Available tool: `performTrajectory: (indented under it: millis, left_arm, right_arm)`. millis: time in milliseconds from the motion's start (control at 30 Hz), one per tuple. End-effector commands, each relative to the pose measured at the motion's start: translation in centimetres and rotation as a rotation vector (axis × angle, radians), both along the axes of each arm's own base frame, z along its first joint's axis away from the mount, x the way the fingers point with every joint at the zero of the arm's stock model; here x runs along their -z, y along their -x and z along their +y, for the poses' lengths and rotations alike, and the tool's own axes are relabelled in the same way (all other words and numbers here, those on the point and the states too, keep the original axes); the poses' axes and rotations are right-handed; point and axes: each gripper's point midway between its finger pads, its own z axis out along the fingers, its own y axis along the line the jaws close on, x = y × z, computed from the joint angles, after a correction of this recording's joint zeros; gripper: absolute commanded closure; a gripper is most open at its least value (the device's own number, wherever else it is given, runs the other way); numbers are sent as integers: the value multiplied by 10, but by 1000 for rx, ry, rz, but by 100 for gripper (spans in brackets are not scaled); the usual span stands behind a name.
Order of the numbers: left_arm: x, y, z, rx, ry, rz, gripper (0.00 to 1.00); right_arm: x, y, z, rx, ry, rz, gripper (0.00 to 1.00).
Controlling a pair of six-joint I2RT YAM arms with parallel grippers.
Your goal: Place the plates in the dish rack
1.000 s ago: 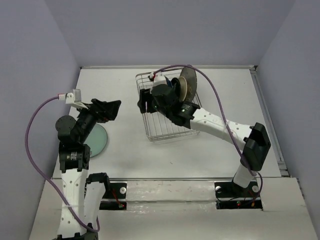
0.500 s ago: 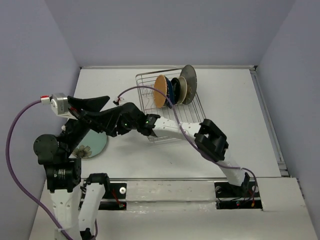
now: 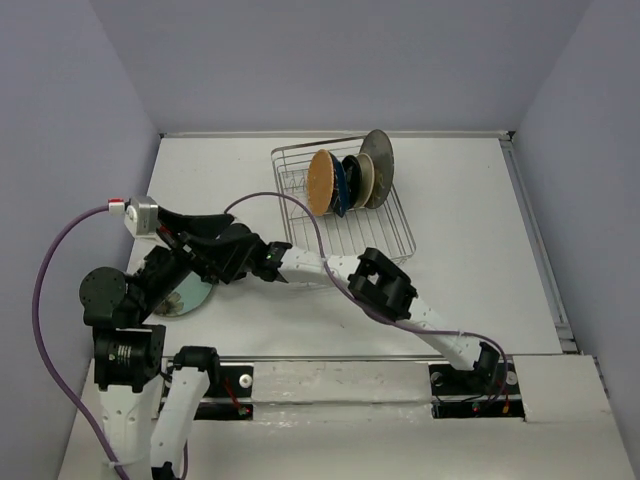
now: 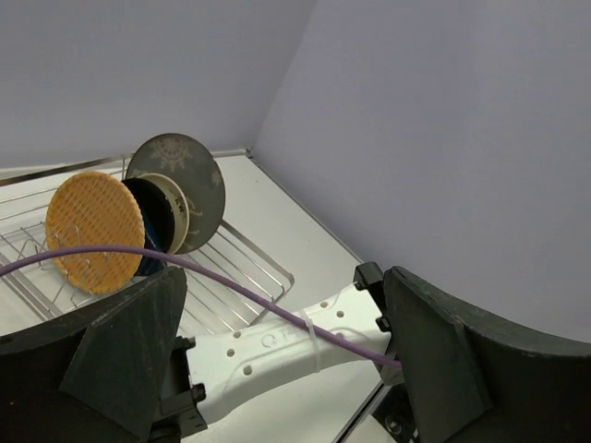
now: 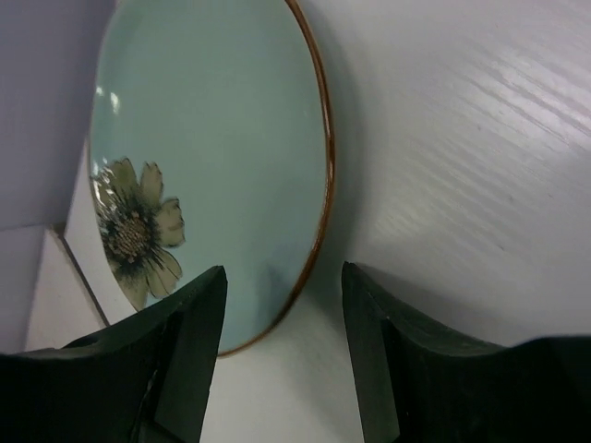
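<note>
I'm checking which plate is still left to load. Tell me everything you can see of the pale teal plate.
The pale teal plate is round and glossy, ceramic by its look, with a thin brown rim and a cream-petalled, dark-centred flower near one edge. It lies flat on the white table, outside the dish rack. The right gripper hovers at its rim, jaws open, not visibly touching it.
</note>
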Motion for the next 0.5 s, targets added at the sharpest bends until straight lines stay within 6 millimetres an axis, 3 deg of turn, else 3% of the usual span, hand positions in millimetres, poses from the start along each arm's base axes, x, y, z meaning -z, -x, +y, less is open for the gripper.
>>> performTrajectory:
  millis: [0, 100, 200, 400, 467]
  left_arm:
    - [12, 0, -2, 11, -18, 17, 1]
    - [20, -2, -2, 8, -24, 38, 1]
    - [25, -3, -2, 4, -28, 49, 1]
    - [27, -4, 0, -12, -38, 52, 1]
    - [30, -6, 1, -18, -40, 63, 1]
  right_arm:
    - [5, -6, 6, 67, 3, 15, 42]
    - [24, -2, 12, 55, 0, 52, 43]
    - [31, 4, 20, 23, -33, 94, 47]
    - [36, 3, 25, 38, -100, 154, 54]
    - [27, 0, 26, 49, -158, 180, 58]
